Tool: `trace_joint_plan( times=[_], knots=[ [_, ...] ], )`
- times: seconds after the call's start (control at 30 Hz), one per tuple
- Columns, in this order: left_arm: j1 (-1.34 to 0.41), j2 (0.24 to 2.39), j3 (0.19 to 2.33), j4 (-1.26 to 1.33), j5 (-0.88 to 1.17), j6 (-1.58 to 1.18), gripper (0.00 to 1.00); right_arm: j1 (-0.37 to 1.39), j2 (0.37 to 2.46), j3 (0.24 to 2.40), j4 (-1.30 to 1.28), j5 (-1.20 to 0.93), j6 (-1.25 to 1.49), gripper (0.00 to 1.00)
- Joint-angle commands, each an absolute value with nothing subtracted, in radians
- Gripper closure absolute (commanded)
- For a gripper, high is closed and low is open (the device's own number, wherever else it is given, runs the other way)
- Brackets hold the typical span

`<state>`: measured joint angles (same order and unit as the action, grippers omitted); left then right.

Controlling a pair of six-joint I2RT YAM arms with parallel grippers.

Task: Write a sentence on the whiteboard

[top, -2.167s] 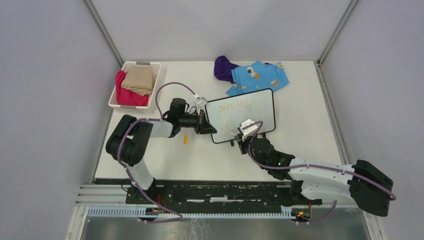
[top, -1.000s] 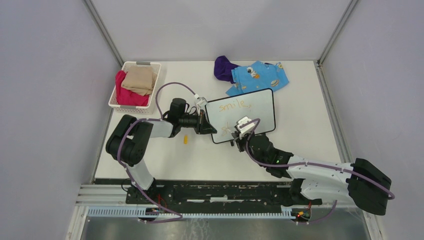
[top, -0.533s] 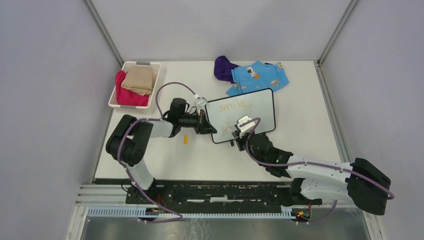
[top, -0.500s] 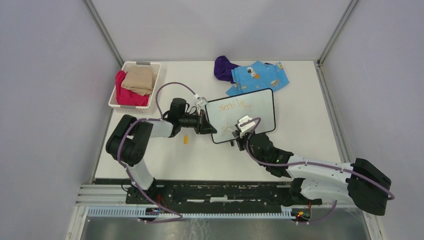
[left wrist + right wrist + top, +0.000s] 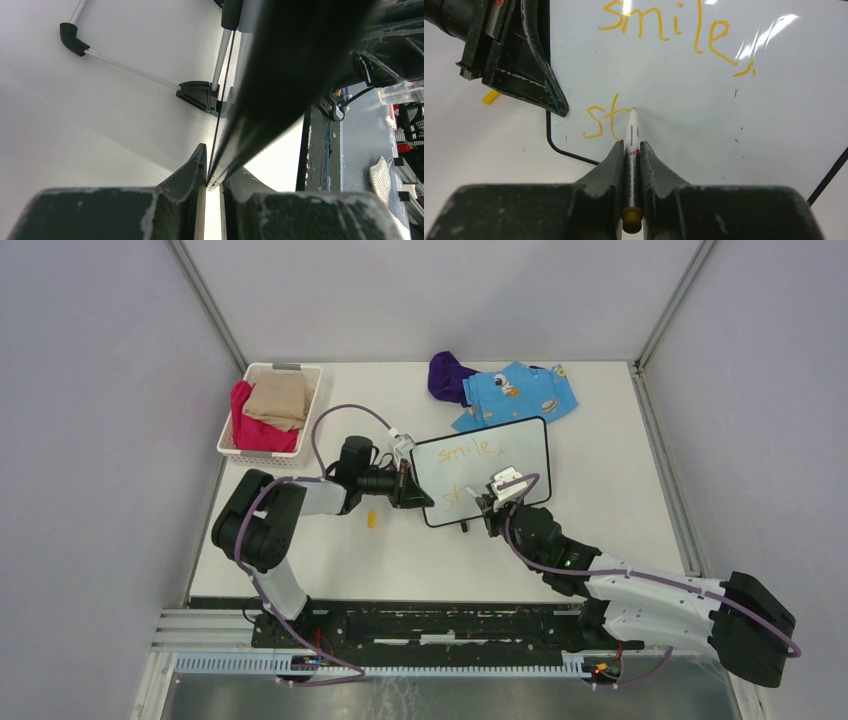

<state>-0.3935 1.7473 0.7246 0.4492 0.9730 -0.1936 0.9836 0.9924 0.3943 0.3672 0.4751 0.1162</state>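
Right tool (image 5: 631, 145): fingers drawn narrow and clamped on an orange marker (image 5: 631, 127), barrel lying between the pads, butt end toward the wrist, tip pressed on the whiteboard (image 5: 684, 100) surface. The tip sits just to the right of the crossbar of the "t". Sentence (image 5: 674, 25): upper line reads "smile," in thin orange strokes; the lower line reads only "st", at the board's lower left, and the tip touches the end of it. Left tool (image 5: 214, 175): fingers closed narrow on the whiteboard's left edge, the thin black frame pinched between the two pads, near the lower left corner. The wrist view there shows a black foot and thin metal rod of the board's stand against the white bench (image 5: 620, 490). The whiteboard stands near the middle of the bench, tilted so that its face shows from overhead, between my two arms. A small yellow cap (image 5: 370, 520) lies on the bench just beside my left tool, on the near side, apart from the board. Behind the board, touching or just past its far edge, lies a blue patterned cloth (image 5: 520, 395) with a purple cloth (image 5: 448, 375) to its left. At the far left corner, well apart, a white basket (image 5: 228, 430) holds red and tan fabric.
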Motion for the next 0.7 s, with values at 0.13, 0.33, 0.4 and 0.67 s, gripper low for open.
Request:
trace_joint_plan(
  times=[0.13, 0.33, 0.4, 0.67],
  knots=[
    [-0.402, 1.781, 0.729, 0.370, 0.878, -0.137, 0.98, 0.980, 0.947, 0.388, 0.379, 0.467, 0.114, 1.00],
    [-0.403, 1.780, 0.728, 0.370, 0.878, -0.137, 0.98, 0.979, 0.953, 0.373, 0.348, 0.474, 0.133, 1.00],
    [-0.403, 1.781, 0.728, 0.370, 0.878, -0.137, 0.98, 0.978, 0.951, 0.367, 0.341, 0.481, 0.134, 1.00],
    [-0.405, 1.781, 0.731, 0.362, 0.877, -0.134, 0.98, 0.978, 0.965, 0.379, 0.340, 0.528, 0.134, 1.00]
  ],
)
